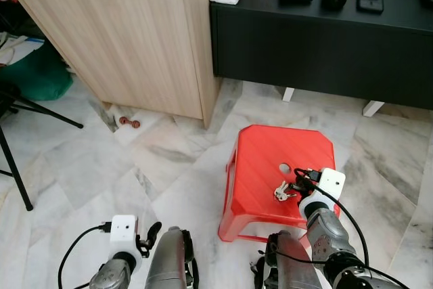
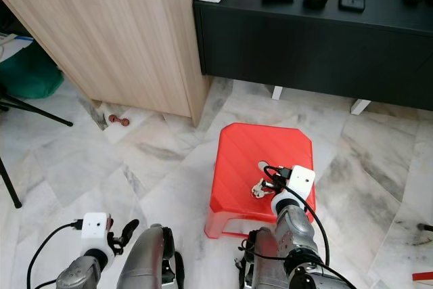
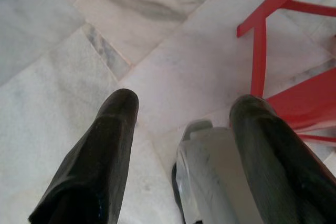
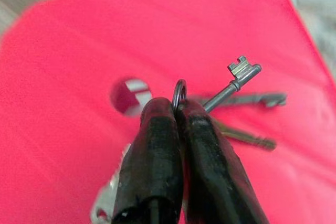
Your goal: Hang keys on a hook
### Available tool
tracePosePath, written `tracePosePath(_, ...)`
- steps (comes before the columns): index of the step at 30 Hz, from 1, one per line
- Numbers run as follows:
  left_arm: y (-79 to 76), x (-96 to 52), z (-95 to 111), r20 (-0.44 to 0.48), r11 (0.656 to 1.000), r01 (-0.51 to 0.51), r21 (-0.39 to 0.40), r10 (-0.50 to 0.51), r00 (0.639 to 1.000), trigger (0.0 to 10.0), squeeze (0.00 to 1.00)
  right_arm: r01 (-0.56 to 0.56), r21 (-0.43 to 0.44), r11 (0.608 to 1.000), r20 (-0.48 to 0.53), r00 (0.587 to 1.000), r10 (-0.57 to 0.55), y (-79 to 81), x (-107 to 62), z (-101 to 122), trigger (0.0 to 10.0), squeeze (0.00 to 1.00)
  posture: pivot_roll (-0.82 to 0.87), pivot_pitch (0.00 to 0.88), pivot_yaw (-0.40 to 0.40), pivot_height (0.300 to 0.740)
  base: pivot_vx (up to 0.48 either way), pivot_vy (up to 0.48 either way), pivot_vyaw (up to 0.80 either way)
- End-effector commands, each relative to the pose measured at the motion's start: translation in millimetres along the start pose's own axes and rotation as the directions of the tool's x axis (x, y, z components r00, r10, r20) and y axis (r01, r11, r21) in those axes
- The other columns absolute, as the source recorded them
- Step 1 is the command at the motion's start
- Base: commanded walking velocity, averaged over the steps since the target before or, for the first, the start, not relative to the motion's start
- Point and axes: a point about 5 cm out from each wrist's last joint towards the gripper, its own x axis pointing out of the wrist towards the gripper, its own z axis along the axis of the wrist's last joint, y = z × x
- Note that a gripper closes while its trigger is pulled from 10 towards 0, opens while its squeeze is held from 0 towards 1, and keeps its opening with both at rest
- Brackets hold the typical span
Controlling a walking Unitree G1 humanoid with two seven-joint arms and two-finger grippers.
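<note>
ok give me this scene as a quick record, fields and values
keys: pinched at the ring by the right gripper, over the red stool
right gripper: fingers shut on the keys
left gripper: open, low over the marble floor, idle
stool top: round hole near the keys
hook: none seen
backdrop: wooden cabinet, black sideboard

floor: grey-veined marble tiles (image 1: 81,167) | wood cabinet (image 1: 122,38) | black sideboard (image 1: 325,52) | red stool (image 1: 270,160)

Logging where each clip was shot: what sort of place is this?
Probably a home living area: marble floor, a wooden cabinet, a red plastic stool and a black sideboard holding household clutter.
</note>
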Motion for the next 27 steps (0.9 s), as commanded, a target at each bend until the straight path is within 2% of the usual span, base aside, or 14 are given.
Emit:
tracePosePath(1,7.4,-6.9,-15.8,-0.072,1.000,-0.030,-0.007,0.029,0.997,10.0,0.00,-0.004,-0.036,0.999,0.029,1.000,0.005,1.5,-0.9,1.5,0.0,0.00,0.09,0.155,0.037,0.616,0.000,0.000,0.00)
tracePosePath(5,6.0,-2.3,-13.8,-0.084,0.999,-0.035,-0.008,0.034,0.996,10.0,0.00,0.010,-0.082,0.997,0.088,0.996,-0.003,2.5,0.7,11.2,0.0,0.00,0.08,0.119,0.035,0.616,0.000,0.000,0.00)
tracePosePath(6,5.3,-1.9,-14.5,-0.090,0.999,-0.038,-0.010,0.037,0.995,10.0,0.00,0.013,-0.115,0.993,0.113,0.994,0.000,2.6,0.2,13.8,3.7,0.00,0.07,0.103,0.034,0.616,0.000,0.000,0.00)
tracePosePath(7,3.9,-0.2,-14.5,-0.099,0.999,-0.042,-0.012,0.041,0.994,10.0,0.00,0.013,-0.150,0.989,0.142,0.990,0.008,3.4,-0.1,17.4,10.0,0.00,0.06,0.086,0.033,0.616,0.000,0.000,0.00)
tracePosePath(14,-0.3,3.7,-16.0,-0.132,0.998,-0.053,-0.017,0.050,0.990,10.0,0.00,0.036,-0.209,0.977,0.276,0.961,0.024,-0.9,-7.5,28.1,10.0,0.00,0.04,0.042,0.031,0.616,0.000,0.000,0.00)
tracePosePath(17,-1.2,3.0,-20.6,-0.162,0.998,-0.063,-0.020,0.059,0.985,10.0,0.00,0.040,-0.207,0.978,0.305,0.952,0.026,-3.1,-11.8,27.6,10.0,0.00,0.03,0.027,0.029,0.616,0.000,0.000,0.00)
tracePosePath(23,-1.5,-1.4,-30.6,-0.208,0.996,-0.081,-0.029,0.073,0.975,10.0,0.00,0.062,-0.185,0.981,0.310,0.951,-0.002,-8.7,-14.4,25.5,10.0,0.00,0.02,0.010,0.018,0.616,0.000,0.000,0.00)
tracePosePath(27,-0.7,-3.8,-35.4,-0.231,0.995,-0.092,-0.041,0.080,0.970,10.0,0.00,0.043,-0.187,0.981,0.307,0.952,0.017,-1.2,-11.6,27.8,10.0,0.00,0.01,0.000,0.017,0.616,0.000,0.000,0.00)
